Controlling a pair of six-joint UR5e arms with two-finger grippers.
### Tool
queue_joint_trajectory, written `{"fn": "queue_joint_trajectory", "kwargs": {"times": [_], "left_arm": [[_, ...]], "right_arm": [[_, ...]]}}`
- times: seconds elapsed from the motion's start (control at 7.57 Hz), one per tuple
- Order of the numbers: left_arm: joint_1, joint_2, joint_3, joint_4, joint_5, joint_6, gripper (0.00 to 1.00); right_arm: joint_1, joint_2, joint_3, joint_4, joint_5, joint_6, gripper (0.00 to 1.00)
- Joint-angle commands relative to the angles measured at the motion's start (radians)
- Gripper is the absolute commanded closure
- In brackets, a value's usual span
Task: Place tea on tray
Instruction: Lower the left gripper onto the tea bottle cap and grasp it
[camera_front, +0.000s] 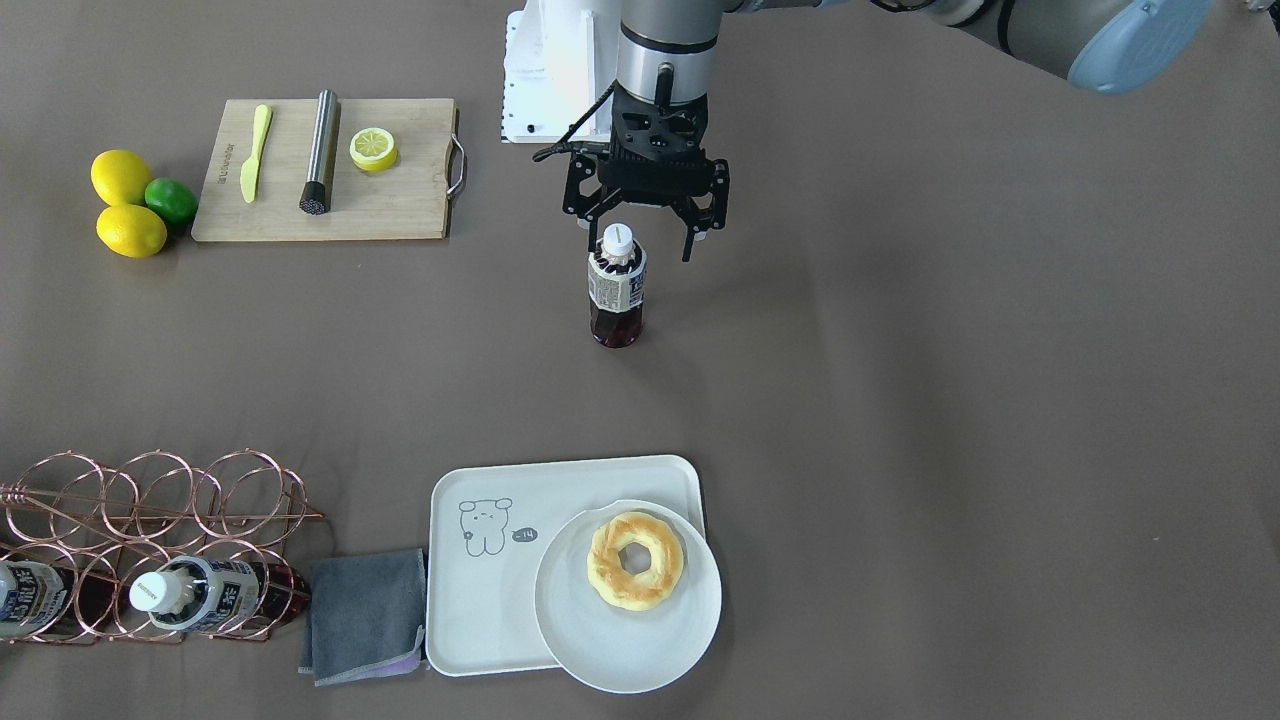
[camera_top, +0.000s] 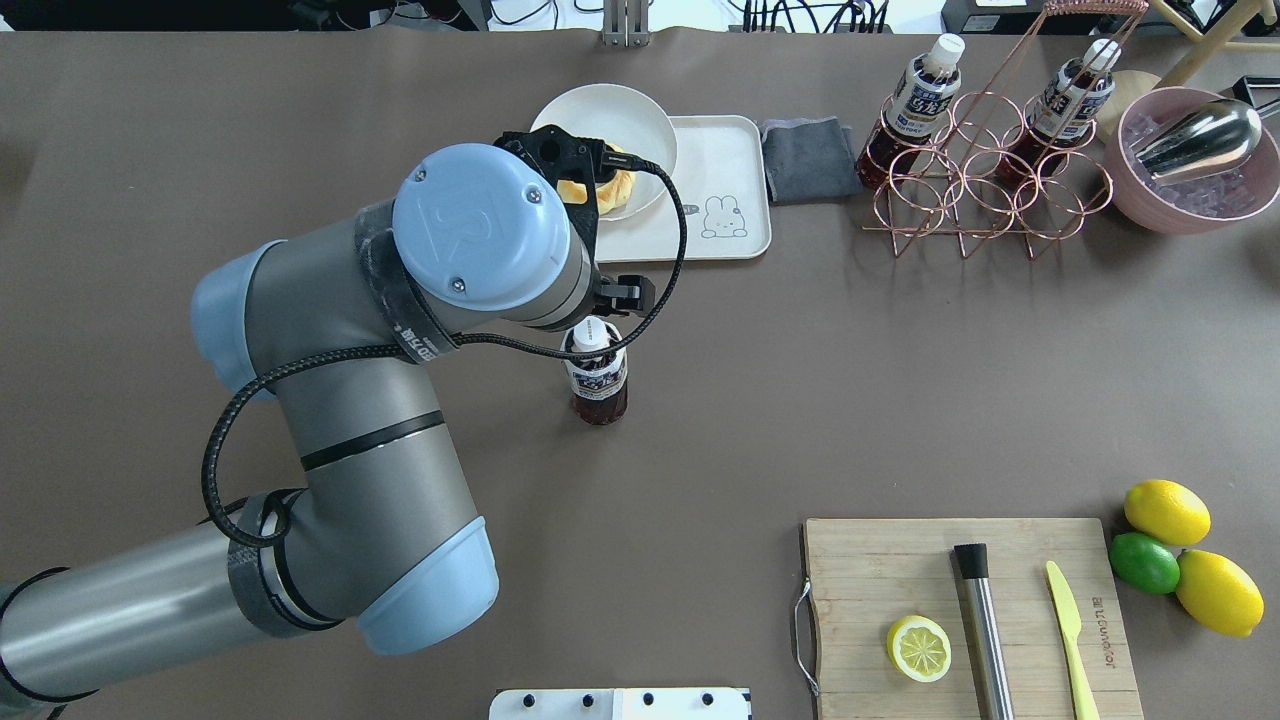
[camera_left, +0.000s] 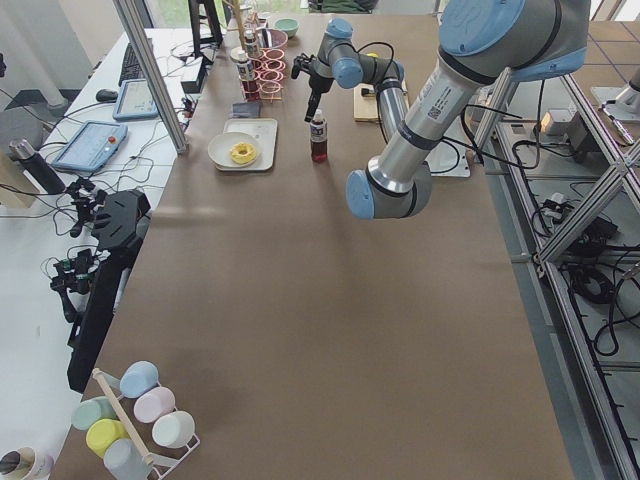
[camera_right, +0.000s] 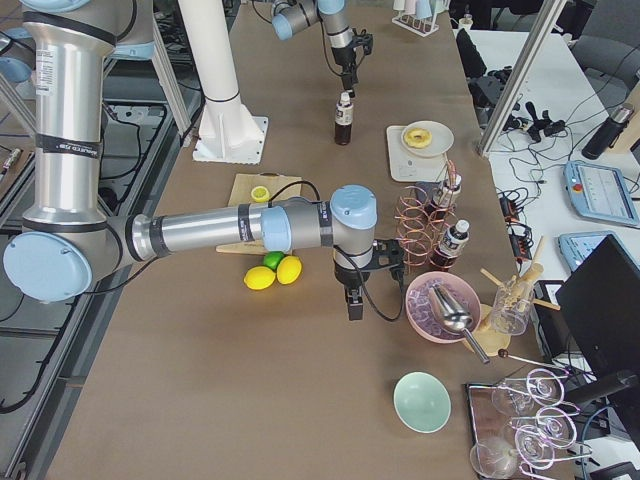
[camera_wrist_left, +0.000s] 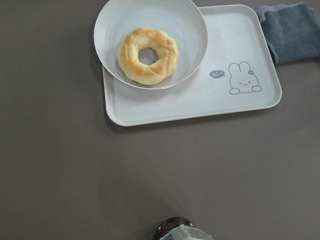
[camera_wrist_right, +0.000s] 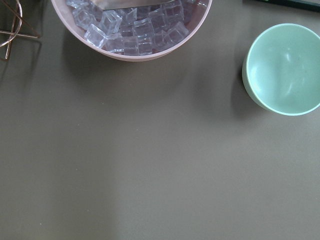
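Note:
A tea bottle (camera_front: 617, 290) with a white cap stands upright on the brown table, mid-table, apart from the tray. It also shows in the overhead view (camera_top: 597, 375) and at the bottom edge of the left wrist view (camera_wrist_left: 180, 231). My left gripper (camera_front: 640, 232) is open, its fingers spread on either side of the cap and just above it, holding nothing. The off-white tray (camera_front: 480, 600) lies at the table's far side, also in the left wrist view (camera_wrist_left: 200, 107). My right gripper (camera_right: 352, 300) shows only in the exterior right view, open and holding nothing.
A round white plate (camera_front: 640, 650) with a doughnut (camera_front: 635, 560) covers part of the tray. A grey cloth (camera_front: 365, 615) and a copper rack (camera_front: 150, 520) with two more bottles lie beside it. A wooden board (camera_front: 400, 200), lemons (camera_front: 120, 178), a pink ice bowl (camera_top: 1190, 200) and a green bowl (camera_wrist_right: 285, 70) stand elsewhere.

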Motion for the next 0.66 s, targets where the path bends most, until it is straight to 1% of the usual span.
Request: {"fn": "queue_joint_trajectory", "kwargs": {"times": [0.0,0.26,0.53], "left_arm": [[0.037,-0.002,0.002,0.001,0.037,-0.002,0.02],[0.093,-0.005,0.002,0.001,0.144,-0.051,0.05],[0.094,-0.007,-0.003,0.001,0.145,-0.052,0.18]], "right_arm": [[0.001,0.005,-0.002,0.0,-0.001,-0.001,0.0],[0.001,0.005,-0.002,0.0,-0.001,-0.001,0.0],[0.001,0.007,-0.002,0.002,0.001,-0.001,0.0]]}}
